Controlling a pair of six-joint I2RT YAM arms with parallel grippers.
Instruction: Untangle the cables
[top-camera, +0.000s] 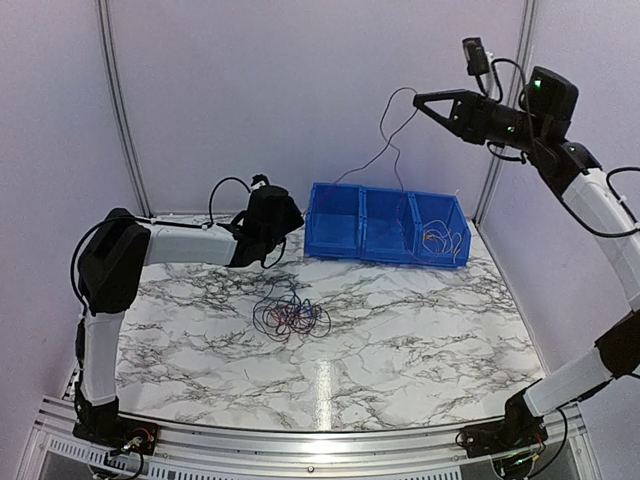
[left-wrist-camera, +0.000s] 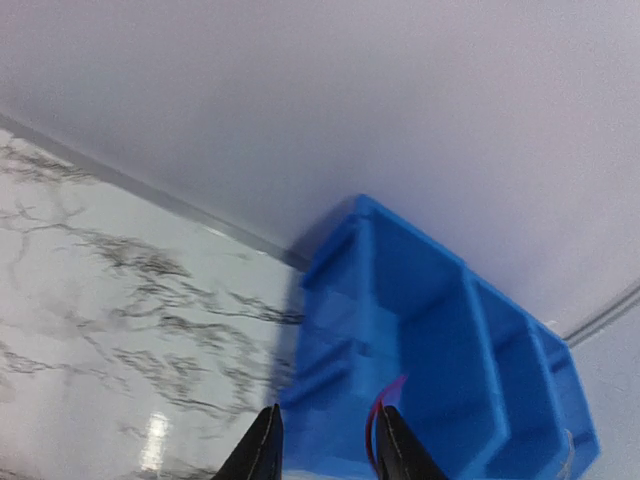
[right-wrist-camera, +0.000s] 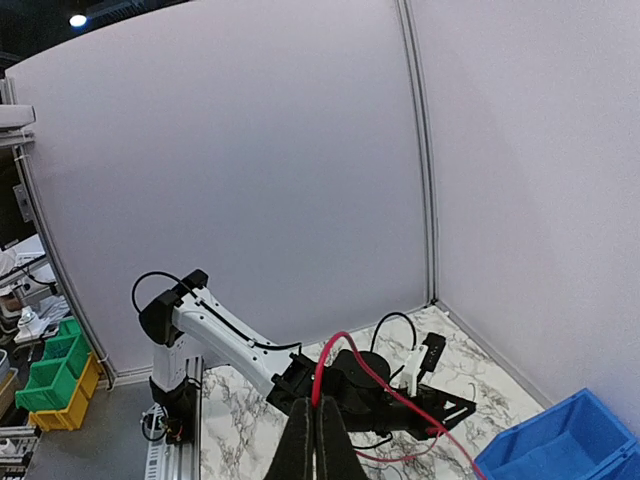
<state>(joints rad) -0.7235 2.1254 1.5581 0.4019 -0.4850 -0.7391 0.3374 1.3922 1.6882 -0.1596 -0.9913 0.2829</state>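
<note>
Cables knotted on table; right gripper pinches a raised strand, left gripper narrowly parted by red wire: open further to let the wire go while moving away.

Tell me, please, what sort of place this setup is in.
Probably a robotics lab test cell: plain white partition panels on aluminium posts enclose a marble-patterned table. The left arm and right arm are bolted at its near edge, and a blue three-compartment bin stands at the back.
</note>
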